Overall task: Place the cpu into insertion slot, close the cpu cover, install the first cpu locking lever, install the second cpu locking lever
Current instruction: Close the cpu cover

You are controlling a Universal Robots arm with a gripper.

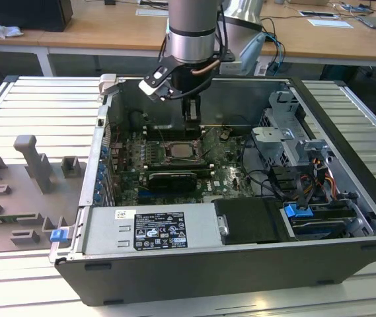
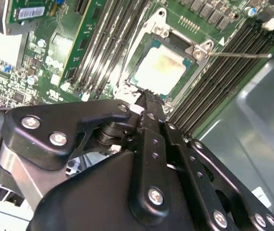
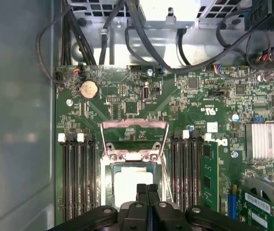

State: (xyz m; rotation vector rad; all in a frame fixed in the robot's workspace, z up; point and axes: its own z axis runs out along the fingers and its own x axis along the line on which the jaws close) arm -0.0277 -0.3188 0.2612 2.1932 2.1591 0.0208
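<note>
Cpu [image 3: 131,185] is seated in the insertion slot [image 3: 107,185], mid-frame in the exterior view. Cpu cover [image 3: 134,126] stands hinged open, and the locking lever [image 2: 238,55] looks unlatched. Gripper [image 3: 147,187] hovers just over the cpu, fingers [image 3: 141,191] pressed together, holding nothing. One step done, three left.

Dull metal cpu [image 3: 132,184], matt gripper [image 3: 147,188]

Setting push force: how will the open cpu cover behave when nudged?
The cpu cover is a thin metal frame, open on its hinge, so it likely swings easily. Probably stiff and light. Its smooth metal may let the gripper slip.
</note>
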